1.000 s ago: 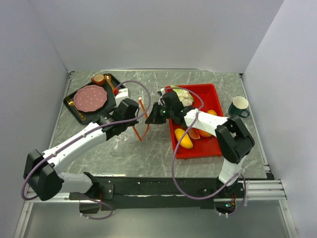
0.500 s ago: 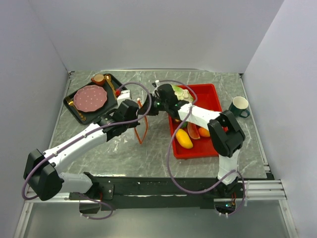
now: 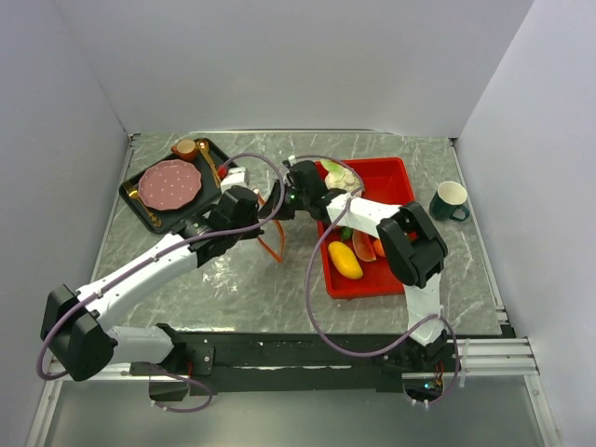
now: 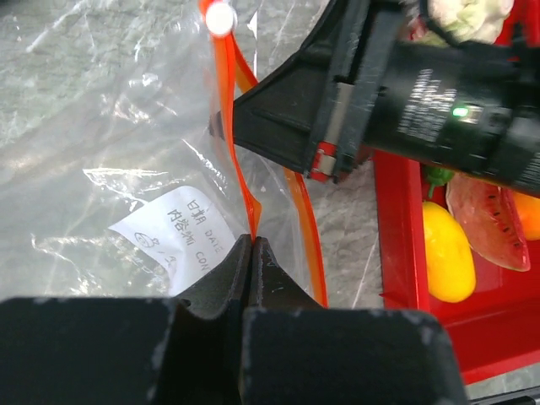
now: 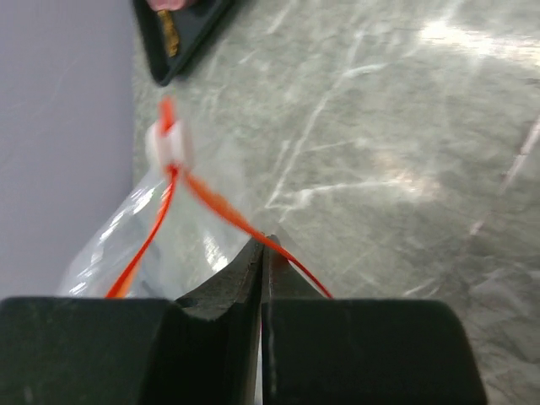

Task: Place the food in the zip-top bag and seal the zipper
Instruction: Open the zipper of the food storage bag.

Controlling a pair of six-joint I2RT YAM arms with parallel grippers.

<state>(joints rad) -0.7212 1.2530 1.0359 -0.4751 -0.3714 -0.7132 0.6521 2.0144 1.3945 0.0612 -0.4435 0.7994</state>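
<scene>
The clear zip-top bag (image 4: 126, 169) with a white label lies left of the red tray (image 3: 399, 168), its mouth lifted. My left gripper (image 4: 251, 240) (image 3: 266, 226) is shut on one side of the orange-red zipper (image 4: 240, 181). My right gripper (image 5: 266, 240) (image 3: 282, 199) is shut on the zipper's (image 5: 221, 207) other side, close to the white slider (image 5: 169, 143). The food lies in the tray: a yellow fruit (image 3: 345, 259), a watermelon slice (image 4: 485, 221), an orange (image 3: 380, 248) and a leafy vegetable (image 3: 341, 177). Nothing shows inside the bag.
A black tray (image 3: 142, 216) with a pink plate (image 3: 170, 183) and a brown cup (image 3: 186, 147) sits at the back left. A dark green mug (image 3: 450, 200) stands right of the red tray. White walls close in the table on three sides.
My right gripper has shifted a little at the bag's mouth, still shut on the zipper strip. The left gripper has kept its hold, and the mouth has spread.
</scene>
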